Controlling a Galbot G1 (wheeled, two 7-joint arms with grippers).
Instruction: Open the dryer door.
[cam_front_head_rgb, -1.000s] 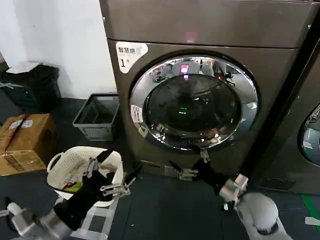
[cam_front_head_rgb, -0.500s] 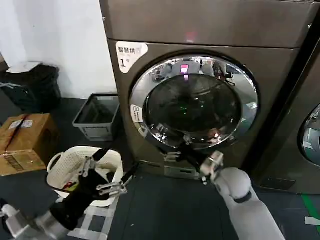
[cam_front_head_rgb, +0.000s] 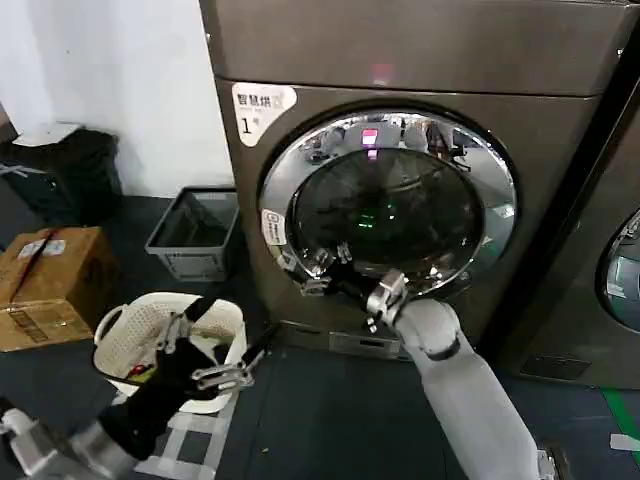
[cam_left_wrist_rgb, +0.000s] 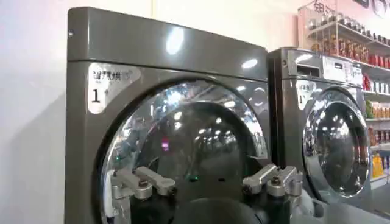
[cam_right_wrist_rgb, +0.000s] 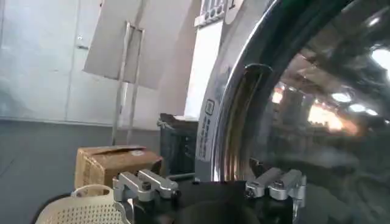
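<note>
head view: we see the dryer (cam_front_head_rgb: 420, 230), bronze-grey, upright against the wall, with a white sticker (cam_front_head_rgb: 262, 108) marked "1" at its upper left corner.
dryer door: we find the dryer door (cam_front_head_rgb: 388, 205) shut flat against the machine front, its chrome ring around dark glass that mirrors lights.
right gripper: we see the right gripper (cam_front_head_rgb: 318, 272) reaching up from the lower right to the lower left edge of the door's chrome ring, its fingers spread apart with one on either side of the rim; we cannot tell whether they touch it.
right wrist view: we look along the curved chrome ring (cam_right_wrist_rgb: 241, 115), with the two fingertips apart below it and nothing between them.
left gripper: we see the left gripper (cam_front_head_rgb: 215, 355) low on the left, over a white laundry basket (cam_front_head_rgb: 125, 325) on the dark floor, its fingers apart and holding nothing.
left wrist view: we face the dryer front, with a neighbouring machine (cam_left_wrist_rgb: 329, 128) beside it.
surroundings: we note a grey crate (cam_front_head_rgb: 195, 235) by the wall and a cardboard box (cam_front_head_rgb: 50, 285) to the left of the basket.
</note>
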